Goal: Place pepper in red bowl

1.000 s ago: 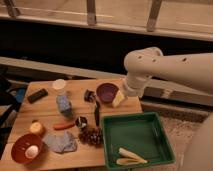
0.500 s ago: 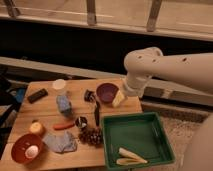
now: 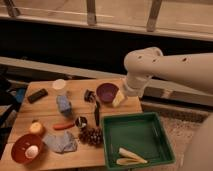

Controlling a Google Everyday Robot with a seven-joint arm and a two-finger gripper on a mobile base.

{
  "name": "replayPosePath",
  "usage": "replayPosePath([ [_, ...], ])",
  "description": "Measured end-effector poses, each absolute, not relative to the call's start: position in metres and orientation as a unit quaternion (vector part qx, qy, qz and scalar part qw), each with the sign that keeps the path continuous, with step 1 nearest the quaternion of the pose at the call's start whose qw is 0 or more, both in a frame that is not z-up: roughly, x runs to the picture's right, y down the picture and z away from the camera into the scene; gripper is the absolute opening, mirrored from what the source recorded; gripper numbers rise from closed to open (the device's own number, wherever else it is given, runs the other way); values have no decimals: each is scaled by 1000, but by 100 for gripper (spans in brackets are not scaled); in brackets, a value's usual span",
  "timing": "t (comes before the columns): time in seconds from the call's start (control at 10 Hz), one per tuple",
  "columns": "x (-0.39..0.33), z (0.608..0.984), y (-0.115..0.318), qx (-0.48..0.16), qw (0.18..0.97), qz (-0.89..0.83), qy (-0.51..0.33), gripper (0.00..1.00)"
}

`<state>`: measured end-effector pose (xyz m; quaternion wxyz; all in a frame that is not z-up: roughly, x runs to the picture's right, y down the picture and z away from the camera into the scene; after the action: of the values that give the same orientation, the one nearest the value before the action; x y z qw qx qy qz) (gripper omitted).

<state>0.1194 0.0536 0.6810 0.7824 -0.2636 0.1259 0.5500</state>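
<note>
From where I stand, the arm (image 3: 165, 65) comes in from the right and bends down at its elbow. Its gripper (image 3: 119, 99) hangs at the right rim of the purple bowl (image 3: 106, 92), near the back right of the worktop (image 3: 46, 112). I cannot tell how far open it is. Nothing seems to be in it, and the pepper is plainly not.

The pepper (image 3: 63, 126) lies flat on the bare wood, left of centre, its length running roughly left to right. It sits between a round yellow-orange fruit (image 3: 36, 127) on its left and a small dark can (image 3: 81, 121) on its right, apart from both. Lying low and slim like that, it probably calls for a grasp from above across its narrow width.

The red bowl (image 3: 22, 148) waits at the front left corner, with a pale egg-like thing (image 3: 32, 150) already inside it. A crumpled bluish cloth or bag (image 3: 62, 142) lies just beside it. The bowl is near the pepper, so the carry looks short. The reach is the long part, because the gripper is well apart from the pepper, across the worktop. The green tray (image 3: 112, 127) at the front right holds only pale strips and looks to be a distractor.
</note>
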Motion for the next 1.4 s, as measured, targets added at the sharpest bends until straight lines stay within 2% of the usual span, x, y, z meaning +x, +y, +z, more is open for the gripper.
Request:
replayPosePath([
  [0.2,120,679,52,-262,783,550,124,80],
  [0.5,94,662,49,-256,827,488,112,80],
  [0.9,-21,654,56,-261,900,345,59,80],
  [1.2,-101,642,75,-274,923,270,14,80],
  [1.4,-109,640,78,-274,925,265,9,80],
])
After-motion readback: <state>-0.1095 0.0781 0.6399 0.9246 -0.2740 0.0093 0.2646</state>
